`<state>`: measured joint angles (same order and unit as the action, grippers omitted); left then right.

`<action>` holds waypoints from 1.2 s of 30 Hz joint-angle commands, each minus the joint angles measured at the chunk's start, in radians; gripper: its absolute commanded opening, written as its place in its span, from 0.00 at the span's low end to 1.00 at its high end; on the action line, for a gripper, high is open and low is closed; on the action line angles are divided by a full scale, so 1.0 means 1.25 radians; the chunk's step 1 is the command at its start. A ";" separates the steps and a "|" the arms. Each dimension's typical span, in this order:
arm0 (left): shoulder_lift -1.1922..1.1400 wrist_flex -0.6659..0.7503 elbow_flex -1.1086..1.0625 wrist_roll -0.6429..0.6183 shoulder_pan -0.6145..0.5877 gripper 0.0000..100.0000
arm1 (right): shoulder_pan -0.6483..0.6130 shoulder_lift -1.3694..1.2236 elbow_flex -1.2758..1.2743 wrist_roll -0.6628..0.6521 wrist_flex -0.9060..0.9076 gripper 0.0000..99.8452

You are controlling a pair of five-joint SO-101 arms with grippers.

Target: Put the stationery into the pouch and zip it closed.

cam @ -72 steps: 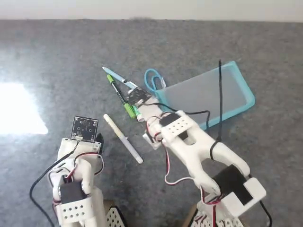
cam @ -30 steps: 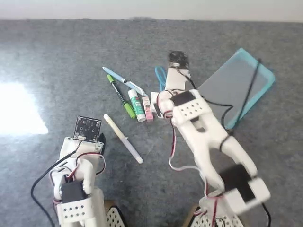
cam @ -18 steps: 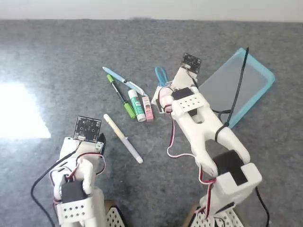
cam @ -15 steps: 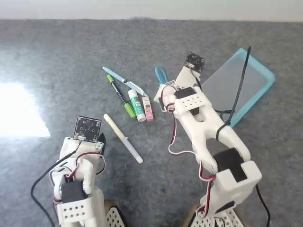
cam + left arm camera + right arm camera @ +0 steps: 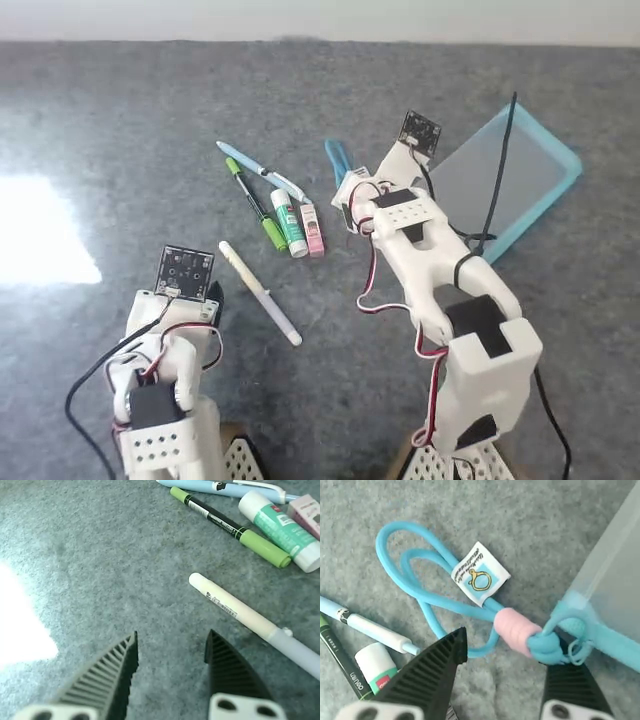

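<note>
The translucent pouch (image 5: 500, 185) with teal edging lies at the back right. Its blue cord loop (image 5: 415, 580), white tag (image 5: 481, 573) and pink bead (image 5: 516, 631) trail from the zipper end. My right gripper (image 5: 505, 665) is open, its jaws standing either side of the bead and cord knot without closing on them; in the high view it (image 5: 352, 182) sits at the pouch's near corner. A blue pen (image 5: 255, 167), green marker (image 5: 255, 205), glue stick (image 5: 290, 222) and pink eraser (image 5: 313, 228) lie together. My left gripper (image 5: 170, 650) is open beside the white pen (image 5: 245, 612).
The grey table has a bright glare patch (image 5: 40, 230) at the left. The right arm's black cable (image 5: 500, 170) hangs across the pouch. The white pen (image 5: 260, 293) lies alone between the two arms.
The right gripper left the glue stick and eraser by the marker and swung right to the pouch's cord end. The pouch turned and shifted right. The left arm stayed still.
</note>
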<state>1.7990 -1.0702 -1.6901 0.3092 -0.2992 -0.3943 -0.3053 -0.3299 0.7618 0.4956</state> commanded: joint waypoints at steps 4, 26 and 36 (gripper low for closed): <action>0.011 0.016 0.007 -0.005 0.002 0.20 | 0.034 0.006 0.045 0.001 -0.020 0.24; 0.011 0.017 0.007 -0.005 0.002 0.20 | 0.078 0.010 0.023 -0.096 -0.015 0.06; 0.011 0.018 0.007 -0.005 0.002 0.20 | 0.068 0.088 0.023 -0.122 0.147 0.06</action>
<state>1.7990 -1.0702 -1.6901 0.3092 -0.2992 -0.3099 -0.3023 -0.3299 0.6544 0.5877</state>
